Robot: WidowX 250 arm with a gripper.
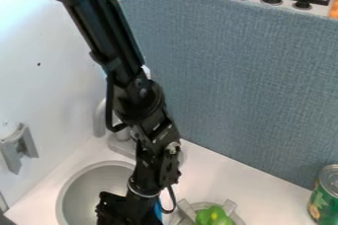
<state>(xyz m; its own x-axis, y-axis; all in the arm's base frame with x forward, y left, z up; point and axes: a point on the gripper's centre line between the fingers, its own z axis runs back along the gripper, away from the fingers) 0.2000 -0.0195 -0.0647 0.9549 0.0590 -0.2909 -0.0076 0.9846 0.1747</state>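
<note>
Camera view: from where I stood, the black gripper (129, 215) hung low at the bottom edge, between the round grey basin (64, 189) on one side and a grey dish (229, 206) with tabs on the other. I couldn't tell whether it was wide or narrow, or whether it held anything. A blue thing (158, 210), mostly hidden, peeked out right beside it, on the dish side. Bright green, rounded pieces (212, 215) lay in the dish. Well apart, at the right edge, stood a green can (322, 200), near the blue-grey partition (244, 86).
</note>
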